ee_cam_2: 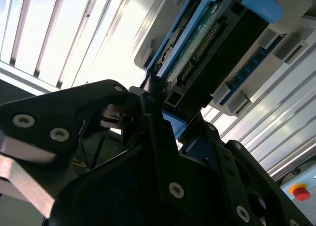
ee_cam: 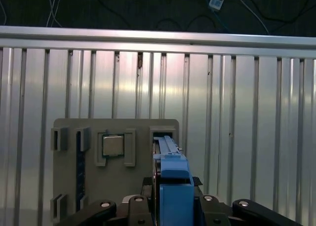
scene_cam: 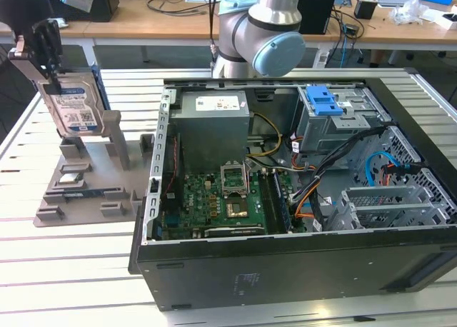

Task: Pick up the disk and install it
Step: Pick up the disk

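The disk (scene_cam: 73, 107), silver-grey with a white and blue label, stands nearly upright at the exterior view's left, its blue carrier edge (ee_cam: 170, 172) facing the first wrist view. My gripper (scene_cam: 48, 66) comes down from above and is shut on the disk's upper end. In the second wrist view the black fingers (ee_cam_2: 158, 137) clamp the disk (ee_cam_2: 212, 43) by its edge, with its connector side showing. The disk's lower end sits at a slot of the grey holder stand (scene_cam: 86, 173). I cannot tell whether it still rests in that slot.
An open computer case (scene_cam: 285, 270) lies at the centre and right, with a motherboard (scene_cam: 221, 205), a grey power supply box (scene_cam: 213, 123) and a blue-handled drive cage (scene_cam: 325, 102). The holder plate (ee_cam: 113, 191) carries a square chip (ee_cam: 112, 145). Everything rests on a slatted metal table (scene_cam: 64, 270).
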Robot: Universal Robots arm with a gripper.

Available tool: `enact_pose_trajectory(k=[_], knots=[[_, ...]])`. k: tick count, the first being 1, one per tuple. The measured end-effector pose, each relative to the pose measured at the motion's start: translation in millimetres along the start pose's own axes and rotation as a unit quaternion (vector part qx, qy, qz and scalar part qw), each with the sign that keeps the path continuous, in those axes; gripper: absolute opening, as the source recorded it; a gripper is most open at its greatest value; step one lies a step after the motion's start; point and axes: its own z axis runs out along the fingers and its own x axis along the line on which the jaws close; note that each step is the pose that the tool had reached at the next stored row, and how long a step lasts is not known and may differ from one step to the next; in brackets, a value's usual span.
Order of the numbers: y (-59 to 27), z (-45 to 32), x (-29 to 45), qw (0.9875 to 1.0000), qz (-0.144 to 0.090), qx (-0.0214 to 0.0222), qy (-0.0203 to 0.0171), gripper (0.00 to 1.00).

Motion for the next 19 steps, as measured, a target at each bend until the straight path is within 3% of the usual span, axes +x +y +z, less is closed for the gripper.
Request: enact_pose_trajectory(k=[9,19], knots=[[0.9,-25.5,0.2,1.0,0.0,0.0,0.0,0.37],[1.6,-46.7,0.4,1.0,0.0,0.0,0.0,0.37]])
